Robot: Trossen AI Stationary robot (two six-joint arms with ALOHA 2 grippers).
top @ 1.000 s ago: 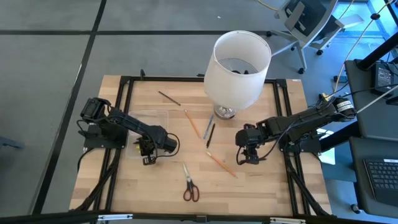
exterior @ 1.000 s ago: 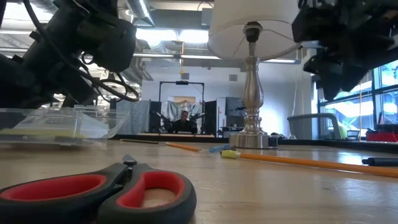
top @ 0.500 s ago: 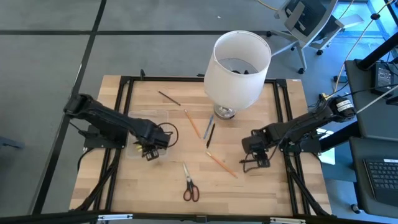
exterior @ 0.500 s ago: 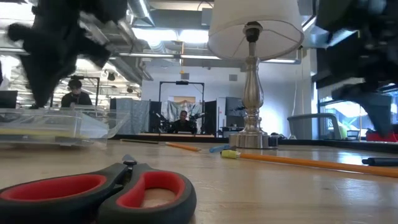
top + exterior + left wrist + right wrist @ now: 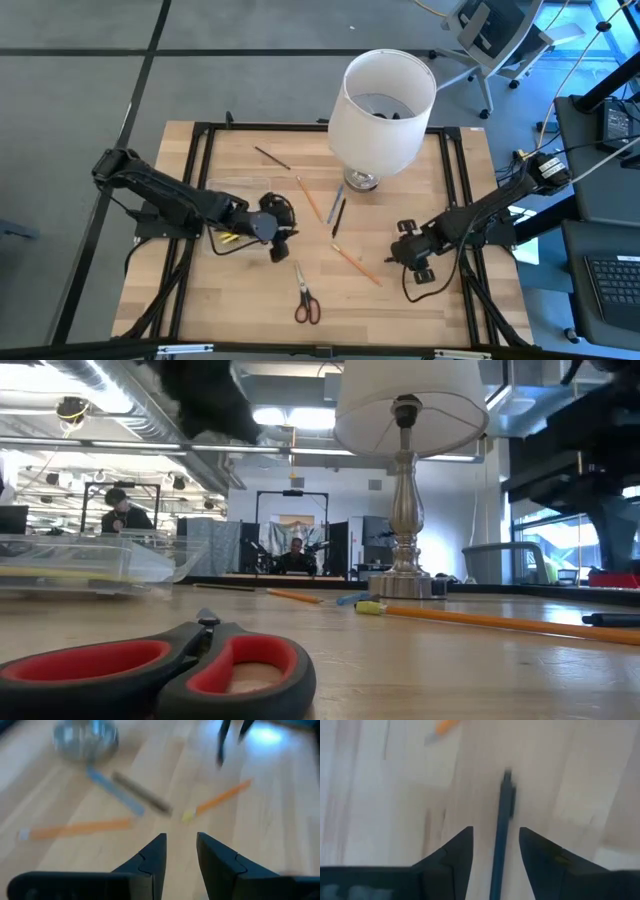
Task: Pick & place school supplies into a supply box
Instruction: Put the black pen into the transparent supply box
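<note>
R gripper (image 5: 495, 865), lower right of the high view, jaws spread w/ a dark pen (image 5: 502, 825) lying on the table lengthwise betw its fingers, nearer than L gripper (image 5: 179, 862), also spread & empty; clear box (image 5: 235, 200) far left.

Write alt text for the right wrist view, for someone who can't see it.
Seen from the right wrist, a dark blue pen lies on the pale wooden table, running between the two dark fingers of the open right claw. An orange pencil's tip shows at the far edge.
</note>
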